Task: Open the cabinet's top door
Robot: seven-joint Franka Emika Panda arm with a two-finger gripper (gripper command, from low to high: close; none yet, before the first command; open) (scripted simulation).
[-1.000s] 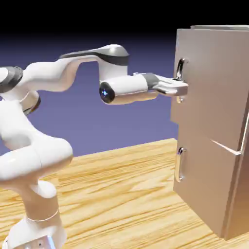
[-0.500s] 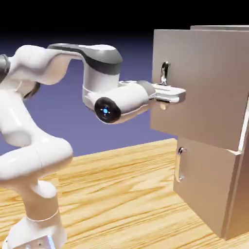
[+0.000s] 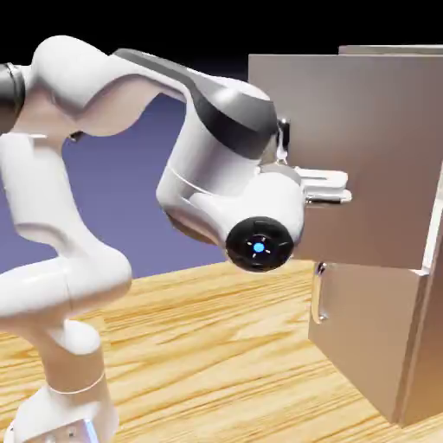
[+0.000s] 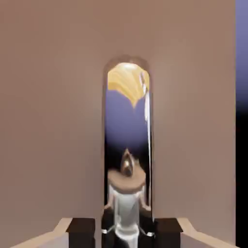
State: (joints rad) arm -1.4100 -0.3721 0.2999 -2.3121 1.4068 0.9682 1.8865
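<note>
1. Landmark: top door [image 3: 372, 156], swung partly out from cabinet [image 3: 415, 346]
2. Gripper [image 4: 125, 233]: closed down on top door's handle [image 4: 128, 121], fingers either side of bar
3. Arm [image 3: 221, 130]: exterior view's left of top door
4. Lower door [image 3: 359, 320]: beneath top door, shut

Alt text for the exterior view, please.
White robot arm with its tool at the long silver handle of a brown cabinet's top door, which stands ajar; the lower door is closed. The cabinet stands on a wood-grain table.
</note>
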